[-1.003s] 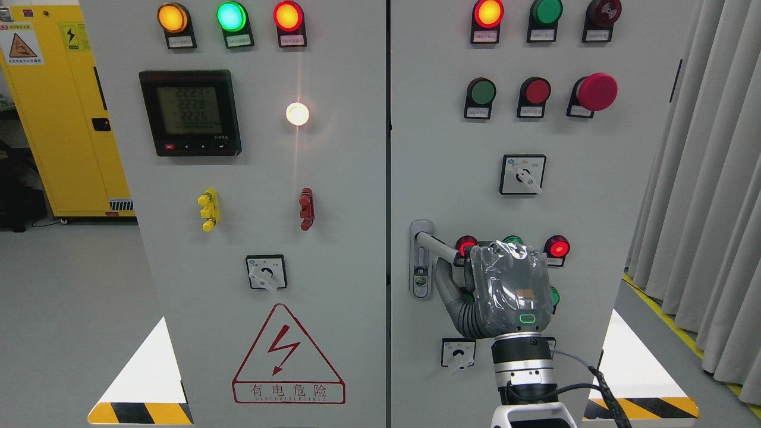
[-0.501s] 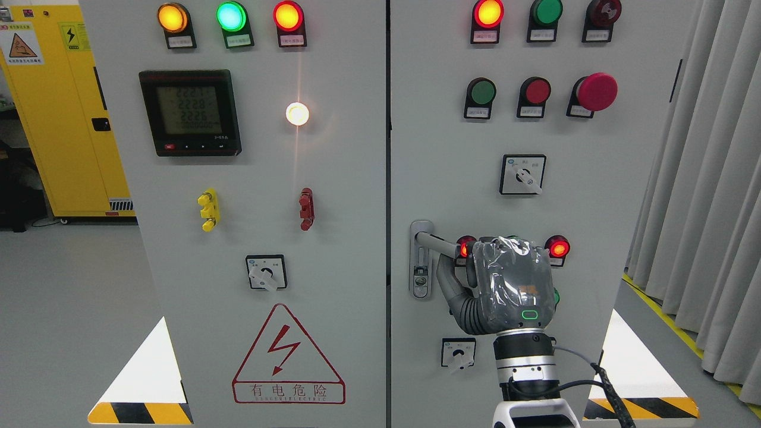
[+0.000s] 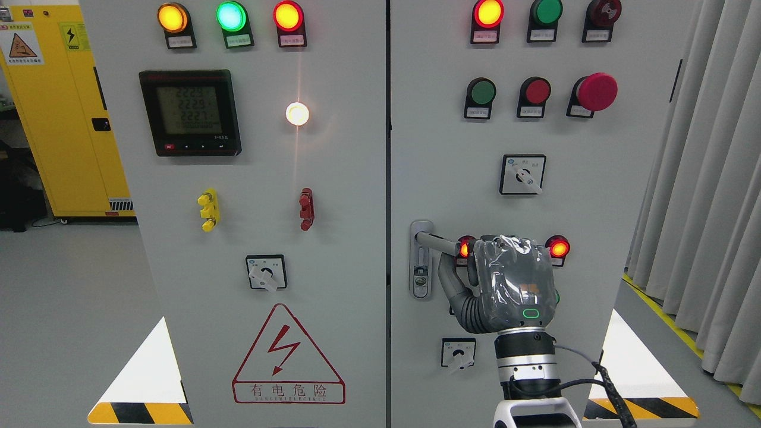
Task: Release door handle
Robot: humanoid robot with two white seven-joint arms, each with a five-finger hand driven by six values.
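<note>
You see the right hand (image 3: 512, 284) raised in front of the right door (image 3: 452, 148) of the grey cabinet, with its arm coming up from the bottom edge, right of the middle. The door handle (image 3: 433, 241) is your landmark: it sits near the left edge of this door, a grey lever standing out to the right from a tall metal plate (image 3: 421, 261) with a keyhole at its lower part. The hand is just to the right of the handle and a little below it. The back of the hand, covered with clear plastic film, faces the camera, so the fingers are mostly hidden. The thumb (image 3: 453, 284) points up under the handle, close to it, and I cannot tell if it touches. Whether the fingers close around the end of the handle or are loose, I also cannot tell.

Directly right of the handle, a lit red lamp (image 3: 465, 246) shows beside the hand, and a second red lamp (image 3: 557, 247) glows further right. Below the handle there is a small rotary switch (image 3: 458, 352). Far above the handle stands a big red mushroom button (image 3: 596, 91).
</note>
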